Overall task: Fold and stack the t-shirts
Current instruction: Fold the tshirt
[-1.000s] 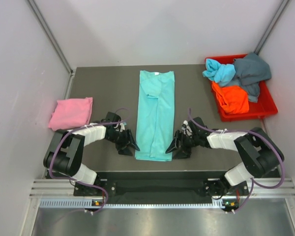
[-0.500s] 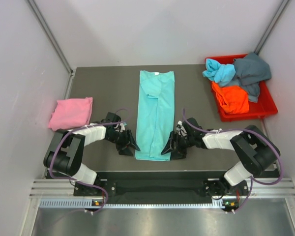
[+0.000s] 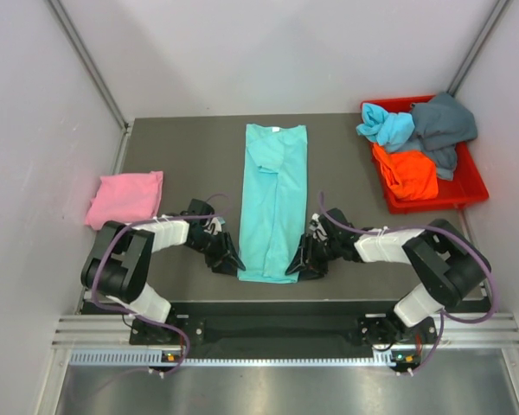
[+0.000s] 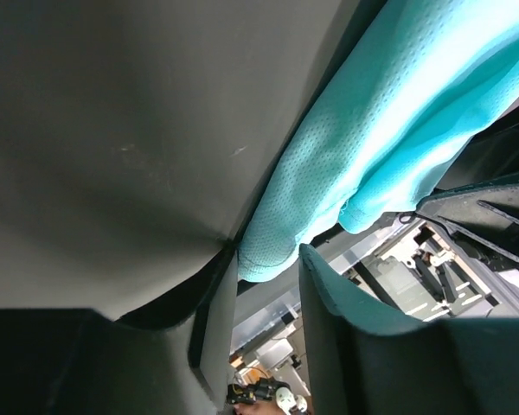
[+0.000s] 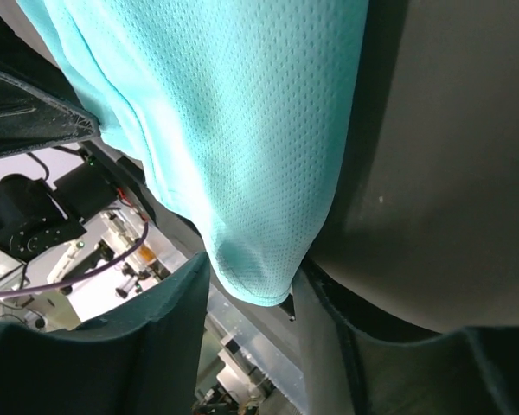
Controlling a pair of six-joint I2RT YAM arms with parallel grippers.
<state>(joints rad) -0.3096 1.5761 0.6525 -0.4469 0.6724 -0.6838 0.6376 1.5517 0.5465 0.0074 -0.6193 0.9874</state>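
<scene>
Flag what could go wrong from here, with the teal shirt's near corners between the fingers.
Only a corner tip of the teal shirt sits between the left fingers; it may slip out when lifted. The right fingers straddle a folded edge; they might catch only some layers, letting the fold open.

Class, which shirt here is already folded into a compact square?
The pink t-shirt, at far left; the teal t-shirt lies in a long strip, and the rest are bunched in the red bin.
</scene>
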